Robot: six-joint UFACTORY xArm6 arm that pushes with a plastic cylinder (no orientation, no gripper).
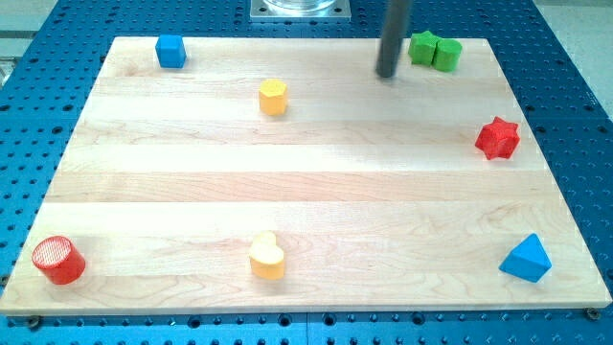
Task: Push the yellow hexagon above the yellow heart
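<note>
The yellow hexagon (273, 97) sits in the upper part of the tabletop (306, 192), a little left of centre, and the yellow heart (267, 256) lies almost straight below it near the view's bottom edge, well apart. So the hexagon is already in the heart's column; to my eye the job is mostly a downward push to bring it closer, keeping it in line and stopping before the two touch. The rod's tip (387, 74) is up near the view's top, right of the hexagon and just left of the green blocks (435, 50), not touching anything. It would do well to swing round to the hexagon's far side, the view's top, and press through the block's middle; an off-centre contact on such a small piece would likely spin it or send it sideways. There is no pincer on this arm, only the plain dark rod, so nothing opens or closes. The blocks look like painted wood, smooth and matte, the hexagon squat with flat facets that should take a push cleanly. The tabletop is pale, fine-grained wood, which ought to let it slide easily. Further out stand a blue cube (170, 51), a red star (498, 138), a blue triangle (527, 259) and a ribbed red cylinder (58, 260).
</note>
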